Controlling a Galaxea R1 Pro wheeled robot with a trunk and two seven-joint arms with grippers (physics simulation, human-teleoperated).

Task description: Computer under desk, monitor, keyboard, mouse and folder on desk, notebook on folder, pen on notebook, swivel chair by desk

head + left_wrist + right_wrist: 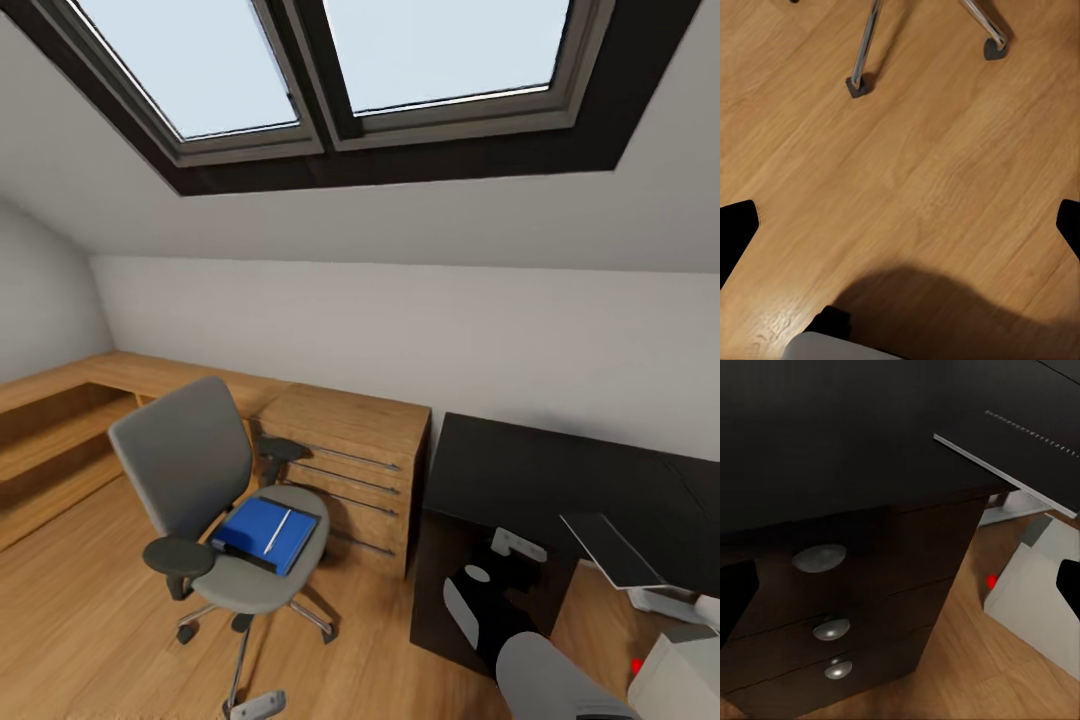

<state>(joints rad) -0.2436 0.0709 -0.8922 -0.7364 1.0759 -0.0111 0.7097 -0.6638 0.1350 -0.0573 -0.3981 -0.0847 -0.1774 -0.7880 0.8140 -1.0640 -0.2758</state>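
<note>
The grey swivel chair [200, 470] stands on the wood floor left of centre, apart from the black desk [540, 470] at the right. The blue folder [250, 528] lies on its seat with the silvery pen [277, 531] on top. The light grey computer [680, 685] [1039, 600] sits on the floor beside the desk's drawer unit [832, 607]. A thin dark slab [610, 548] lies at the desk's front; I cannot tell whether it is the keyboard. My left gripper [900, 229] hangs open over the floor. My right gripper [900, 592] is open, facing the drawers. Monitor, mouse and notebook are out of view.
A light-wood drawer chest [345, 465] stands between the chair and the desk. A low wooden bench [60, 420] runs along the left wall. The chair's chrome legs [864, 45] spread over the floor by my left gripper. My right forearm [550, 680] crosses the lower right.
</note>
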